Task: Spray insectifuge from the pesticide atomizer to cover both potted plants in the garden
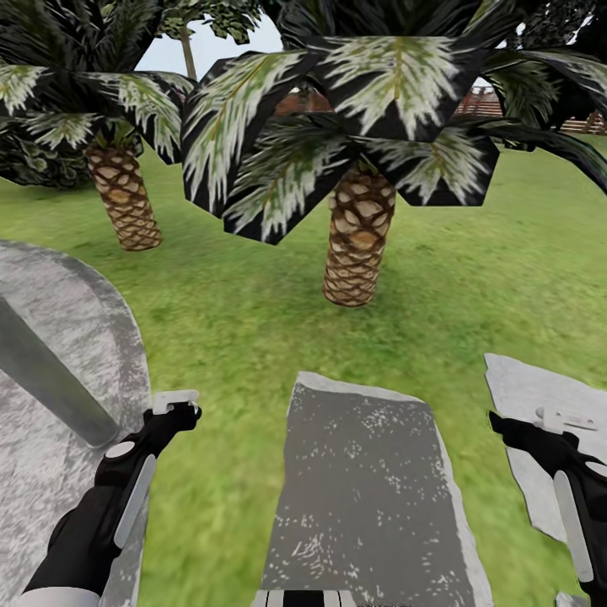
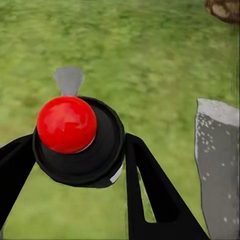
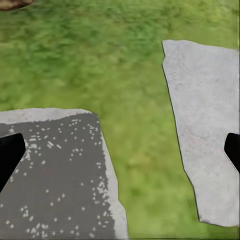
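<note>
Hidden or unclear: in the head view the left claw is seen from behind, so the atomizer it holds cannot be made out there; only pale fingertip pieces show. The right claw is partly cut by the frame edge. A grey post slants across the round paving at left, its top cut off. The palm fronds hide most of the fence behind. No potted plants can be picked out.

Atomizer look: in the left wrist view the atomizer is seen from above: a round glossy red button on a black circular cap, a small grey nozzle pointing away from the camera over the grass, and a sliver of white label at the cap's lower edge. The body below is hidden by the cap.

Atomizer and left claw: it sits between the two black fingers, which press against the cap on either side.

Left claw: closed around the atomizer, held above the lawn just beside the round paving.

Right claw: its black fingertips show at opposite edges of the right wrist view, spread wide, nothing between them. Below it lie a dark slab and a pale slab, with grass between.

Ground ahead: the dark slab lies between the two arms; a second palm stands farther left.
</note>
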{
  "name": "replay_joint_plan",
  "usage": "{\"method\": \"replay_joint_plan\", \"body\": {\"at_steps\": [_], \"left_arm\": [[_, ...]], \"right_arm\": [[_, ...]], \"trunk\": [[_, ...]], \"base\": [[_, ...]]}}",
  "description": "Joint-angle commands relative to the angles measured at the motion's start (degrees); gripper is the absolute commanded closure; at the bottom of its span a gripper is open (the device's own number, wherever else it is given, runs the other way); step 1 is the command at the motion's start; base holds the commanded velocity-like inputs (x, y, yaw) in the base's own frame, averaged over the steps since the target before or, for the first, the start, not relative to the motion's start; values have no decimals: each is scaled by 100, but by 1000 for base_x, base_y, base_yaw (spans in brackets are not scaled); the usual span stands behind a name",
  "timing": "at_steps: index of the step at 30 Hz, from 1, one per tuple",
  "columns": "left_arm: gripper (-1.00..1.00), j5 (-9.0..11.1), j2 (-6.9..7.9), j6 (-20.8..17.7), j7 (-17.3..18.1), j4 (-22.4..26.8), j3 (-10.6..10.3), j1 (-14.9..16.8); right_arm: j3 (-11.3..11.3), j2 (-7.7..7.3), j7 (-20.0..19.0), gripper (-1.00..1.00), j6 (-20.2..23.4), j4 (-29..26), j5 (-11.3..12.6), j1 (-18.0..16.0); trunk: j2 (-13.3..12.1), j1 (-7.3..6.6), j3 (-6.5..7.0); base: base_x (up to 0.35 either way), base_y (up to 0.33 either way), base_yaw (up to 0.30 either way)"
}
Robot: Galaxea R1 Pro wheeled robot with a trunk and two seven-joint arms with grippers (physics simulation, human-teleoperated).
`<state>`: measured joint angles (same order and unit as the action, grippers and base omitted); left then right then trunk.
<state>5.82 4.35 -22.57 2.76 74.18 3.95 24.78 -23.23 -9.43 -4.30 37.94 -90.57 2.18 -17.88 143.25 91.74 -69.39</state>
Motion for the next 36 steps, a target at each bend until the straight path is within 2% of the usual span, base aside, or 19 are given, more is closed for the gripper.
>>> {"method": "replay_joint_plan", "body": {"at_steps": [1,14,36], "left_arm": [[100,62,1,-37,14,9,9,0],[100,68,-3,-37,14,9,3,0],[100,66,-4,-37,14,9,0,0]], "right_arm": [[-7,1,-19,-100,30,-5,20,-5],[-7,2,-19,-100,30,-5,20,-5],[-14,2,-19,-100,31,-5,25,-11]], "trunk": [[2,-1,-1],[2,-1,48],[2,-1,128]], "base": [[0,0,-292],[40,-47,-292],[168,-275,-281]]}}
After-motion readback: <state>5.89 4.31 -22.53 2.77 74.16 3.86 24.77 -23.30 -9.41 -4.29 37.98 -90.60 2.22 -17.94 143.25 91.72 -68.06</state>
